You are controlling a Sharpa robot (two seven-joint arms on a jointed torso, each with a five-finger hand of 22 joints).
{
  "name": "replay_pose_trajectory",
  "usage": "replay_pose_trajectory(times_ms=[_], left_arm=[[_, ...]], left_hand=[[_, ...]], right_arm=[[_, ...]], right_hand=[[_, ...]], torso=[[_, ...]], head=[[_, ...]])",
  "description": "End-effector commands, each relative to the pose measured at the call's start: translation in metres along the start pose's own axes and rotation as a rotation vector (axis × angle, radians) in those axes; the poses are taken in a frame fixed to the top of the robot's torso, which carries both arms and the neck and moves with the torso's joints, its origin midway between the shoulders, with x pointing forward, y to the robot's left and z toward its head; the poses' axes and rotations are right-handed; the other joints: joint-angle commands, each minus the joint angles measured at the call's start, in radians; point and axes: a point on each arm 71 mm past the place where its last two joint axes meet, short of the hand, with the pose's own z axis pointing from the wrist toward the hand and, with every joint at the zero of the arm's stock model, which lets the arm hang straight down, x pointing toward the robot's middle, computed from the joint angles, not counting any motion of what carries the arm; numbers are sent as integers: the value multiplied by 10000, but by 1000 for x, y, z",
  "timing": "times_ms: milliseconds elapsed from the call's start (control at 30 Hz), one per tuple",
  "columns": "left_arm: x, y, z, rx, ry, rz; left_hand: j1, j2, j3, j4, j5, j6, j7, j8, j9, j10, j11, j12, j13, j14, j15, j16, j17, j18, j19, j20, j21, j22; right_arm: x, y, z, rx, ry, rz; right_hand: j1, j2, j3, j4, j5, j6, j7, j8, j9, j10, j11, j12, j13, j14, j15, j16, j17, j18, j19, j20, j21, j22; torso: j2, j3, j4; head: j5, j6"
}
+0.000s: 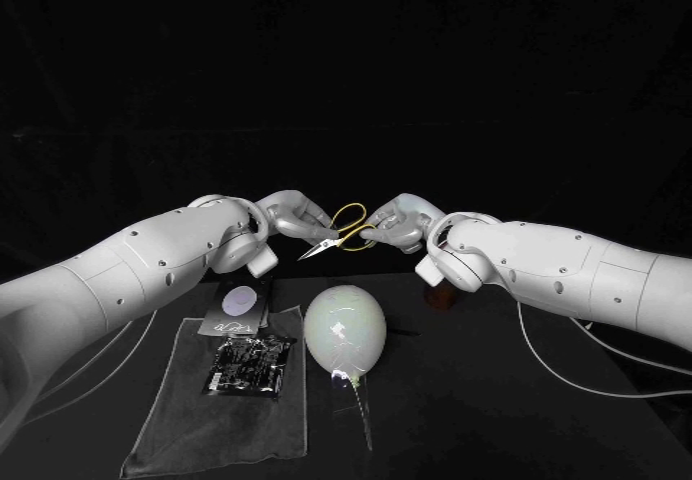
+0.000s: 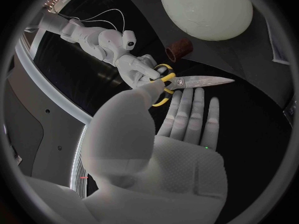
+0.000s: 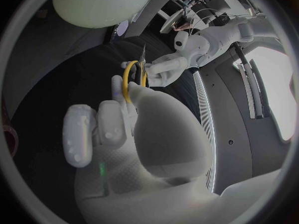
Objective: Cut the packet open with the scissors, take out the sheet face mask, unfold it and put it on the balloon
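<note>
The yellow-handled scissors [image 1: 339,232] hang in the air between my two hands, above the far end of the table, blades pointing down toward my left hand [image 1: 296,218]. My right hand [image 1: 397,222] grips the yellow loops [image 3: 127,77]. In the left wrist view my left hand [image 2: 187,119] lies flat with straight fingers just under the scissors [image 2: 199,81], its thumb against a loop. The pale balloon [image 1: 343,330] lies on the table below, knot toward me. The black packet [image 1: 245,363] rests to its left on a grey cloth [image 1: 216,425].
A dark card with a pale oval [image 1: 240,308] sits at the cloth's far end. A small brown cylinder [image 1: 444,298] stands under my right forearm, beside the balloon [image 2: 206,7]. Cables trail off along both sides of the table.
</note>
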Motion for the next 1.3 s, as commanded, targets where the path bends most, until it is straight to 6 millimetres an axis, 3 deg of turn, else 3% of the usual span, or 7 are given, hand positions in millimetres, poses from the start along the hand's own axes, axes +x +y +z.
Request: replay_pose_trajectory(times_ms=[33,233,267,467,700,867,1300], left_arm=[[-6,-3,0,267,-697,-199],[-14,-1,-1,356,-1463,-512],[-17,0,-1,390,-1655,-607],[-31,8,-7,434,-2465,-1157],[-49,20,-21,544,-3281,-1764],[-60,27,-37,877,-3913,-2356],[-63,33,-75,1377,-4199,-3389]], left_hand=[[-189,-219,-465,156,-28,-586,516,-360,-193,-905,261,149,20,-596,250,-202,-148,-250,-1791,25,-633,-293],[56,137,-2600,669,-31,-1974,818,-896,-932,-1961,554,45,50,-1384,514,-177,-435,-262,-2192,6,-838,-307],[716,695,-3783,979,23,-1985,823,-884,-1014,-1984,469,91,66,-1399,564,-113,-513,-301,-2194,-93,-862,-299],[1274,837,-5188,1825,-36,-1761,857,-792,-1058,-1931,566,96,55,-1414,527,-91,-632,-265,-2092,30,-859,-285],[1484,1015,-5379,1865,-39,-1357,867,-643,-952,-1749,543,167,74,-1233,479,14,-639,-243,-1754,23,-776,-237],[1613,1168,-5536,1853,-39,-639,799,-373,-739,-1376,409,325,89,-536,302,471,-514,-39,1080,-38,63,190],[2100,1552,-5827,1806,-35,258,417,28,-819,-281,17,723,103,679,-174,1521,-153,951,2818,-117,1033,516]], right_arm=[[-5,-5,0,528,-316,248],[-13,-12,1,1120,-779,-6],[-15,-14,1,1257,-925,-93],[-35,-28,0,1966,-1931,-357],[-70,-50,-8,2611,-3291,-518],[-95,-60,-23,2697,-3793,-719],[-150,-84,-75,3833,-2825,-2121]], right_hand=[[-136,-49,276,-150,28,-8,-50,81,269,1088,-771,-60,35,216,-100,49,-16,-176,-34,-67,29,553],[-270,-138,554,-268,27,-28,-63,159,373,1163,-786,-99,77,214,-115,53,-27,-186,-10,-81,61,611],[-270,-138,554,-268,27,-28,-63,159,373,1163,-786,-99,77,214,-115,53,-27,-186,-10,-81,61,611],[-447,-240,872,-417,26,-40,-77,250,492,1254,-801,-138,127,214,-128,59,-38,-198,21,-94,101,680],[-595,-316,1144,-559,26,-61,-83,312,585,1302,-810,-183,168,215,-138,67,-43,-203,34,-104,119,715],[-595,-316,1144,-559,26,-61,-83,312,585,1302,-810,-183,168,215,-138,67,-43,-203,34,-104,119,715],[-774,-412,1363,-678,25,-78,-82,369,677,1331,-809,-234,204,213,-136,71,-53,-221,80,-105,172,803]], torso=[[6,0,8],[4,-5,-1],[5,-4,-1],[19,-2,-7],[9,3,2],[4,0,0],[8,0,-4]], head=[[-29,5],[-48,7],[-53,12],[-174,41],[-358,28],[-542,22],[-919,-45]])
